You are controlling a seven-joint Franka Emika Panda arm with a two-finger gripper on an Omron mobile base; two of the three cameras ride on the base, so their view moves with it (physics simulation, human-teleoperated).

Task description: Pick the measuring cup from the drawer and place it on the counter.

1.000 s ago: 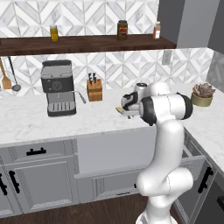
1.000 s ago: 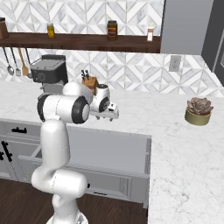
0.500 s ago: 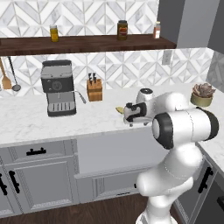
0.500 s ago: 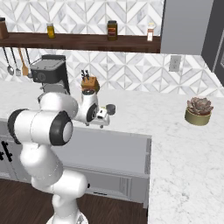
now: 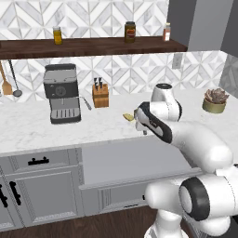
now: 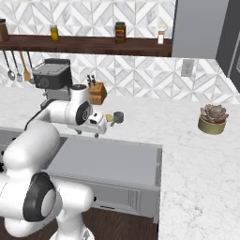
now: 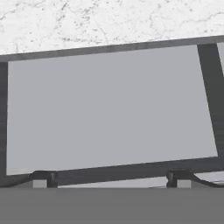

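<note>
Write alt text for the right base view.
A small metal measuring cup sits on the white marble counter beside a yellowish lump, behind an open grey drawer. The white robot arm's claw hangs open over the drawer.

white veined marble-look counter, matt pale grey drawer inside, grey metal measuring cup, dark wooden shelf

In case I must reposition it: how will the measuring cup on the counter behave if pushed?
The measuring cup looks tiny and metallic, so probably light and rigid. On the smooth counter it would likely skid; its round body may roll if tipped.
</note>
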